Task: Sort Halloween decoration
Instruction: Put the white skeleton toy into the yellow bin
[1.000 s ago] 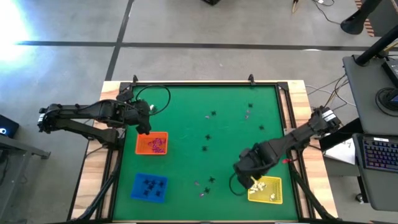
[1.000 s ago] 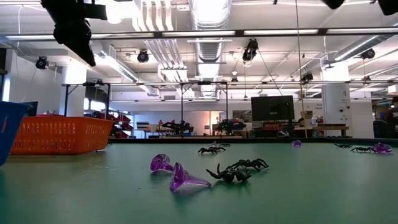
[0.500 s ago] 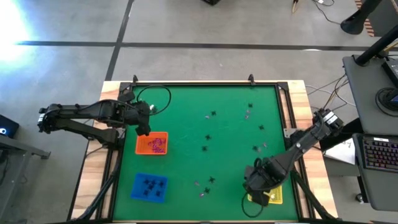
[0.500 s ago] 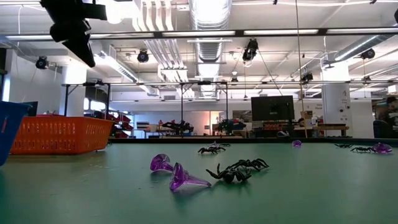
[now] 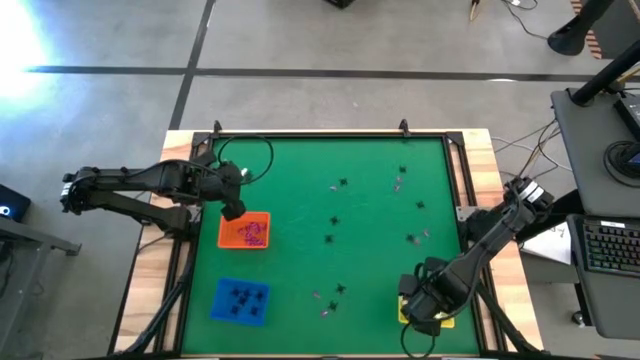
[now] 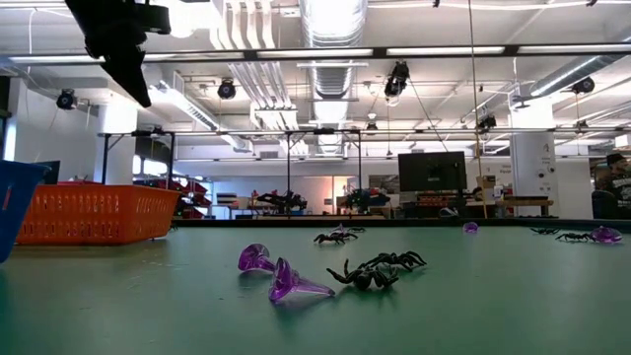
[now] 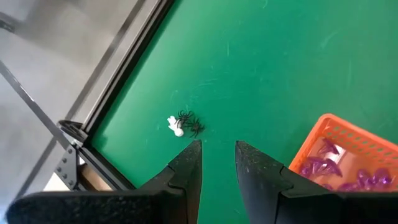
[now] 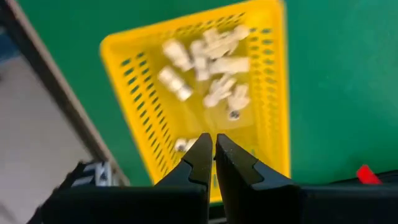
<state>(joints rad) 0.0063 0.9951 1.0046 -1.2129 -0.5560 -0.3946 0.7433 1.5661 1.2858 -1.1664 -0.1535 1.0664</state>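
Tiny Halloween decorations lie scattered on the green mat: black spiders and purple pieces; the low view shows purple ones and a spider close up. My right gripper hangs shut, pointing down, over the yellow tray, which holds white pieces; I see nothing between its fingers. My left gripper stands open above the mat beside the orange tray, at that tray's far edge. A white piece and black spiders lie beyond its fingers.
The orange tray holds purple pieces and the blue tray holds black ones, both at the mat's left. The yellow tray sits at the near right corner, mostly under my right arm. A black frame rims the mat.
My right gripper has moved toward the table's near right corner, sinking and rolling about its own axis, and now hangs over the yellow tray; it has stayed shut. My left gripper has turned a little in place.
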